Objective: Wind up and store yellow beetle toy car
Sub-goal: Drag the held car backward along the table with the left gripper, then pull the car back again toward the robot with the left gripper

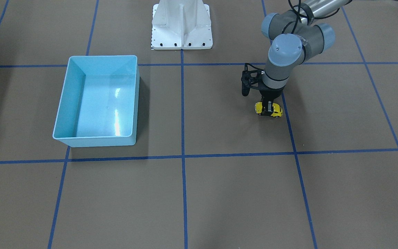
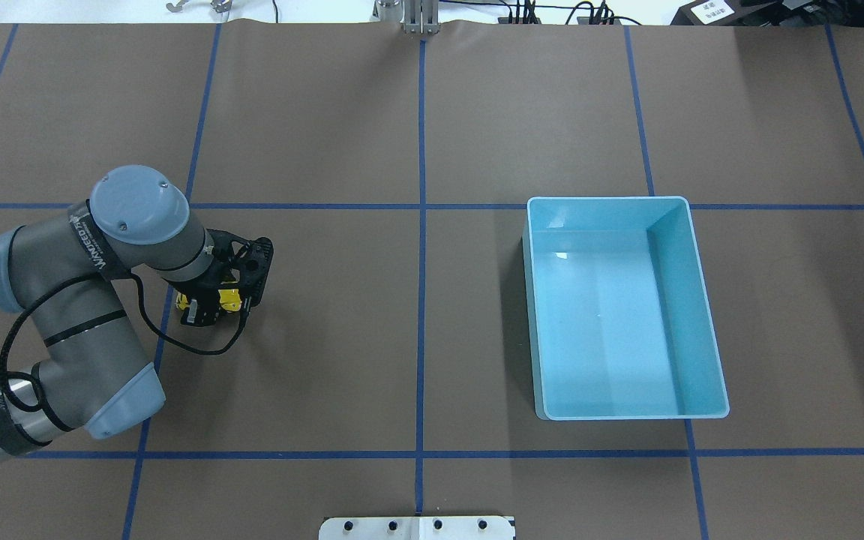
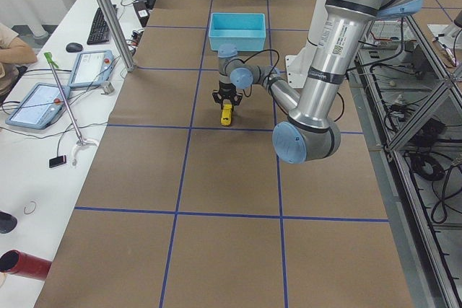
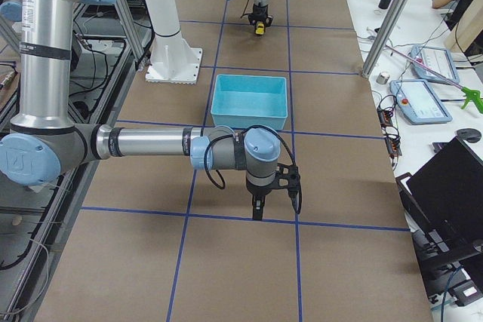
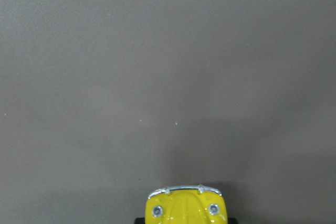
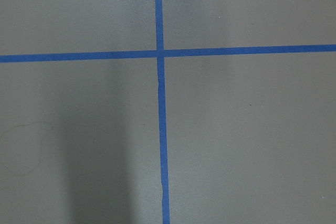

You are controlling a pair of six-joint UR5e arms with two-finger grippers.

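A brown paper-covered worktop, marked into large squares by blue tape lines, carries everything.

The grey and silver left arm reaches out over its own half of the worktop and bends its wrist straight down. The grey and silver right arm shows only in the side view from the robot's right, stretched along the near end of the worktop with its wrist also pointing down. Its wrist camera sees a crossing of two tape lines and bare paper.

A white metal robot pedestal stands at the middle of the robot's edge.

A light blue rectangular plastic bin sits open on the right arm's half, well apart from the left arm.

The black left tool is clenched on a tiny bright yellow beetle-shaped toy car, with one finger on each side of its body. The black right tool hangs well above the paper near a tape line. Whether it is released or clenched, I cannot tell.

The toy car is at the worktop's surface beside a blue tape line, far from the bin. In the left wrist view, one chrome-bumpered end of it faces the camera.
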